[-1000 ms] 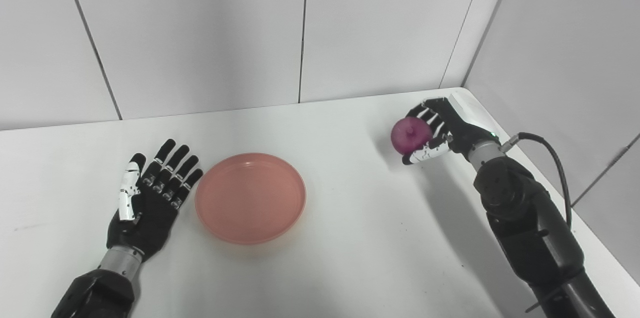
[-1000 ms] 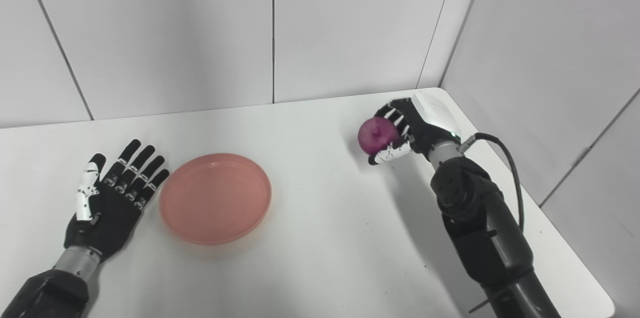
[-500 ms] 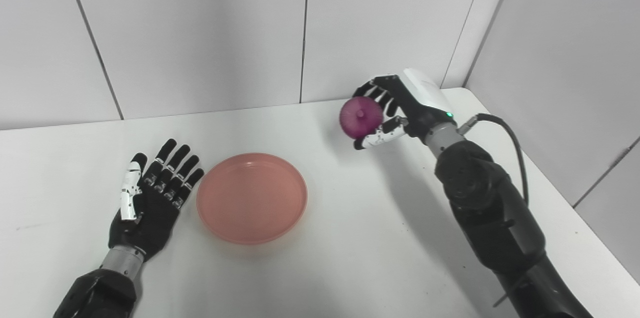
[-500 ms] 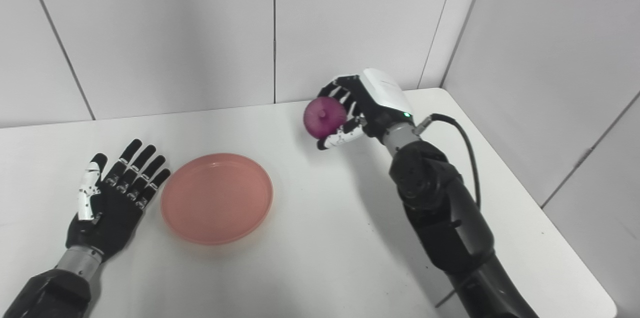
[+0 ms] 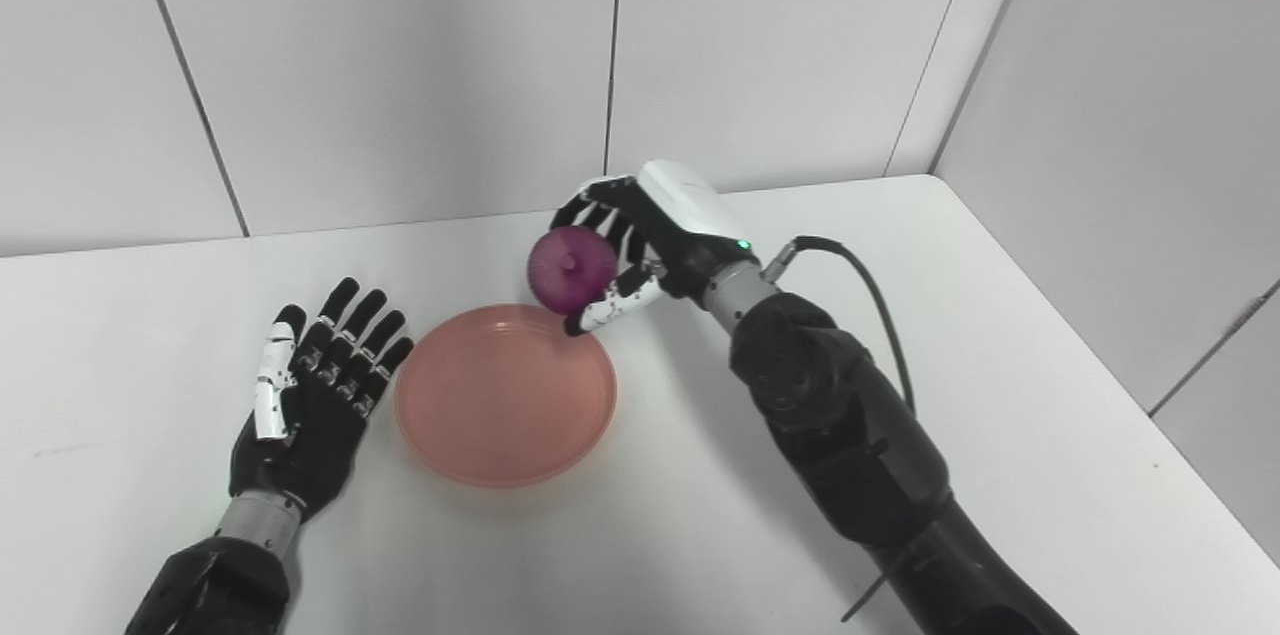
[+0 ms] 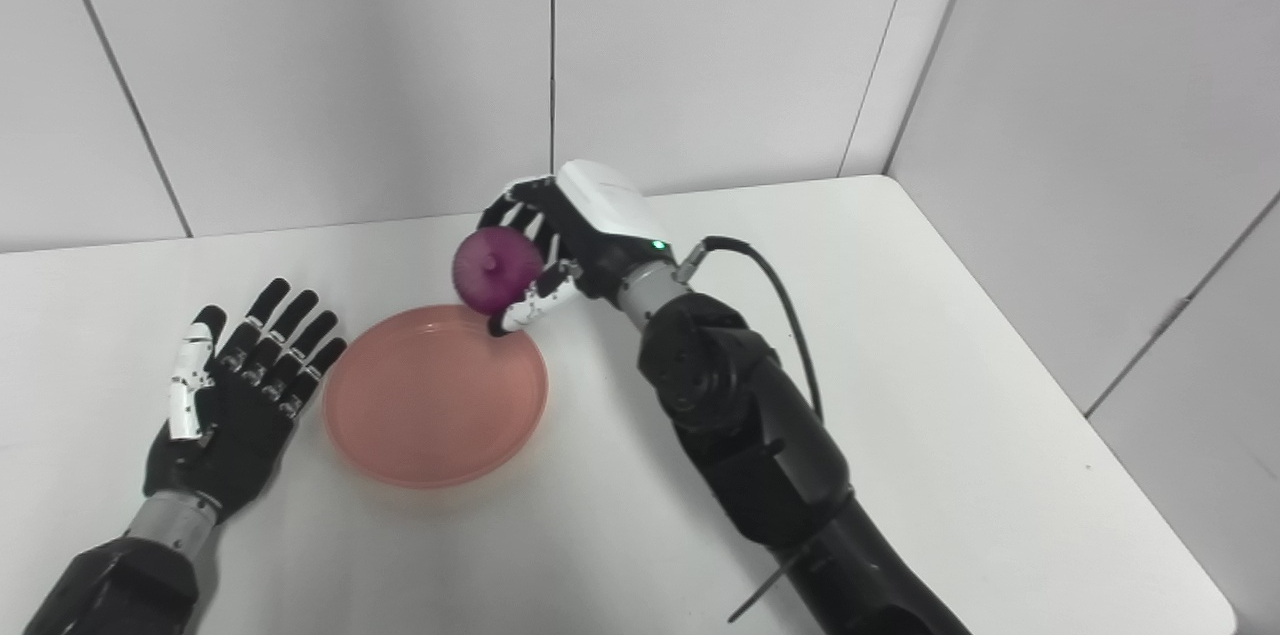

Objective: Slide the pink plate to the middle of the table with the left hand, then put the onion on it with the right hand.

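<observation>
My right hand [image 5: 640, 240] grips the onion [image 5: 571, 258] at frame centre, above the pink plate's [image 5: 505, 395] upper rim. I should lower it over the plate's middle before releasing; my left hand [image 5: 315, 385] lies flat, empty.

Bright, even overhead light, soft shadows beneath the arms, sharp focus throughout.

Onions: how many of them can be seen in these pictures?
1. The onion is held in the right hand, above the far edge of the plate. Nothing in view could hide another.
</observation>
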